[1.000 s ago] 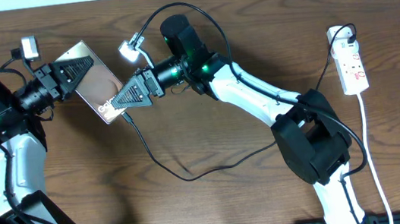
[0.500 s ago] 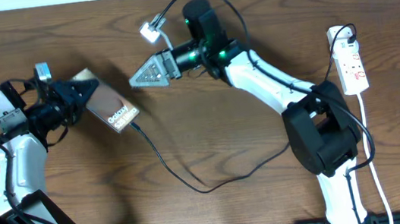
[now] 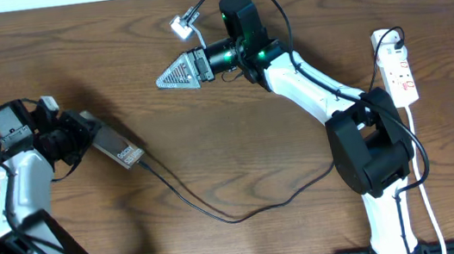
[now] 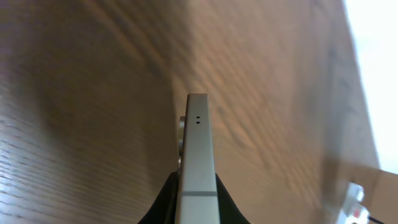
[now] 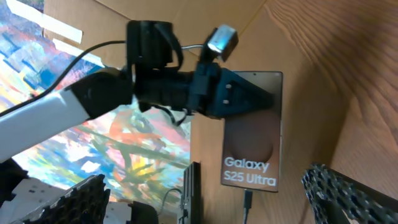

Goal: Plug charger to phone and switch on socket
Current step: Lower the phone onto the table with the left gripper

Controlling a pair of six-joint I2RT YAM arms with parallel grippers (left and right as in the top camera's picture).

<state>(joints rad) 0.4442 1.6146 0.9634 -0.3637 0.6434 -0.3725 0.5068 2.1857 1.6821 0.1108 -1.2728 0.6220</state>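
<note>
The phone (image 3: 121, 147) is clamped on edge in the left gripper's (image 3: 89, 135) shut fingers at the left, and the charger (image 3: 221, 216) looks plugged into its end; the right gripper (image 3: 170, 76) hangs wide open, well apart from the socket (image 3: 399, 71), whose switch seems left to press

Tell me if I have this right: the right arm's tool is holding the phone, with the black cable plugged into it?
Not quite. The left tool holds the phone, not the right. The overhead view shows the right tool open and empty, well apart from it. The rest is right: the black cable is plugged into the phone.
</note>
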